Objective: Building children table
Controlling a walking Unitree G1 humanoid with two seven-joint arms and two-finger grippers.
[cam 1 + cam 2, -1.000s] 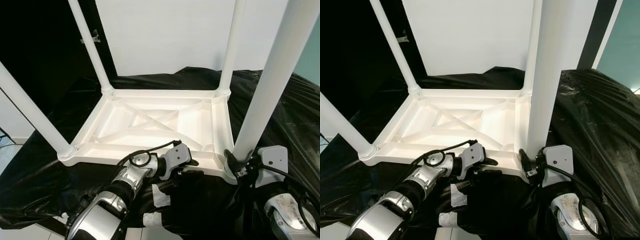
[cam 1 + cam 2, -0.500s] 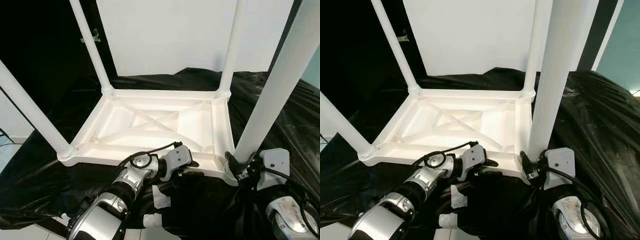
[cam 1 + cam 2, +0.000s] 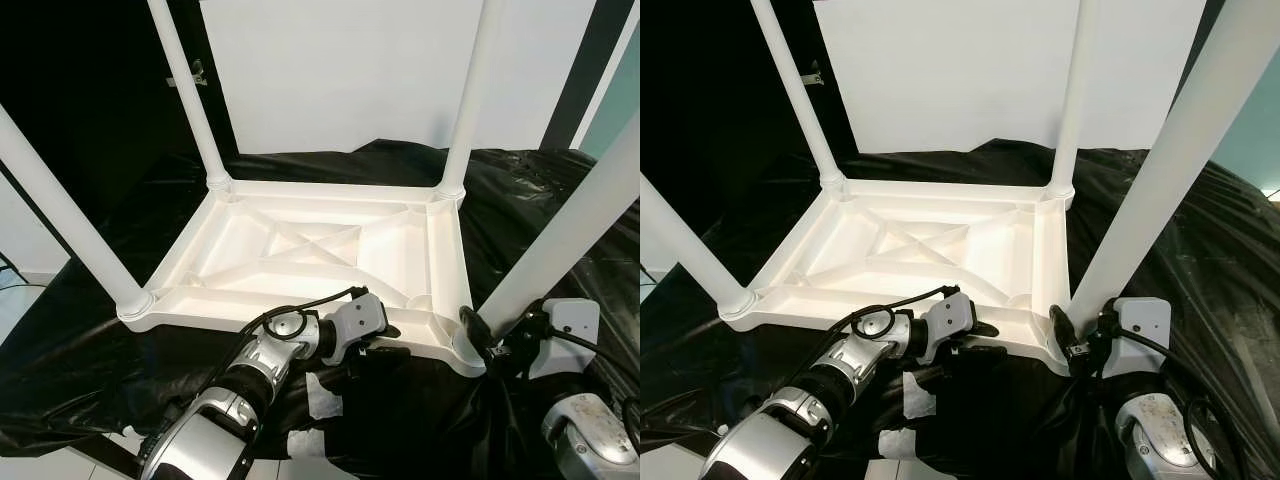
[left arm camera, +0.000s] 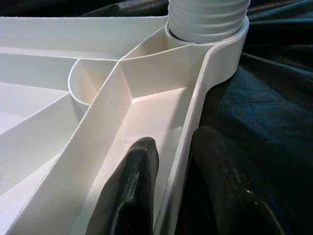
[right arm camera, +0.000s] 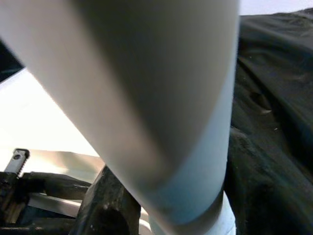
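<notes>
The upturned tabletop (image 3: 310, 250) lies on black sheeting (image 3: 90, 330). The left hand (image 3: 375, 345) pinches its near rim, steadying it. At the near right corner, the right hand (image 3: 490, 345) seemingly clasps the leaning leg (image 3: 560, 245), probably seating it.

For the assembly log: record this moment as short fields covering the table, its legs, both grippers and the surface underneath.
table: white plastic children's table top, upside down, ribbed underside facing up
legs: four white legs standing in the corner sockets; the near right leg leans noticeably
left gripper: straddles the near rim, one finger inside the tray, one outside
right gripper: at the base of the near right leg, fingers around it
surface: black plastic sheet spread under the table
backdrop: white board behind
</notes>
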